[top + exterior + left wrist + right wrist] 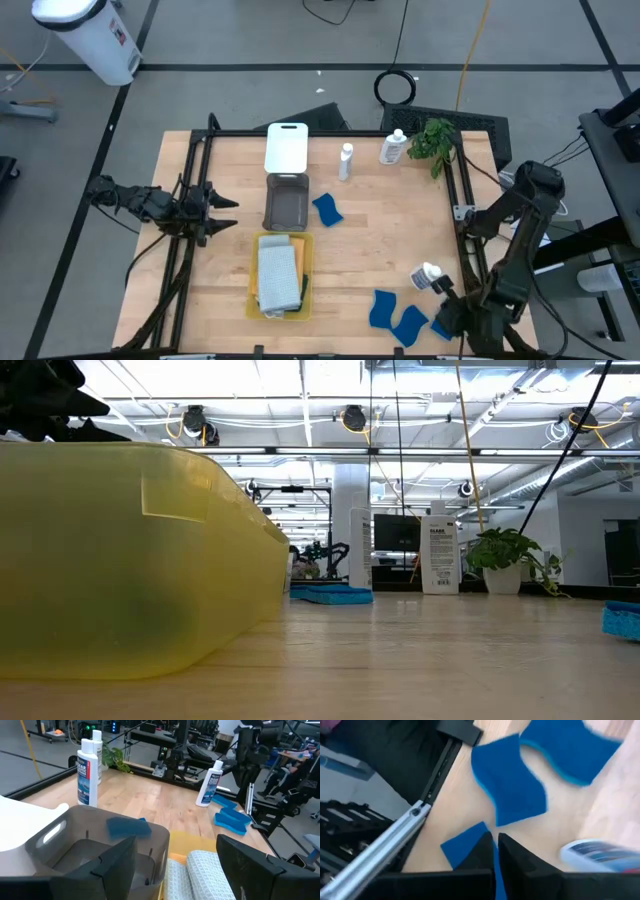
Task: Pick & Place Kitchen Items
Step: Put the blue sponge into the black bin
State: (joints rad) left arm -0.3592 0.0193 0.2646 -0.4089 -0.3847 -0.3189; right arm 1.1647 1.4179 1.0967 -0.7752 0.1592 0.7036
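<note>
At the table's (380, 250) five o'clock corner, the right end effector (496, 851) is shut above a blue sponge (466, 846); the left end effector (177, 865) waits released.

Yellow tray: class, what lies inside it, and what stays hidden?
Inside the yellow tray lie folded cloths: a pale grey cloth on top, with an orange cloth showing along one side of it. Whatever sits beneath the grey cloth is covered.
</note>
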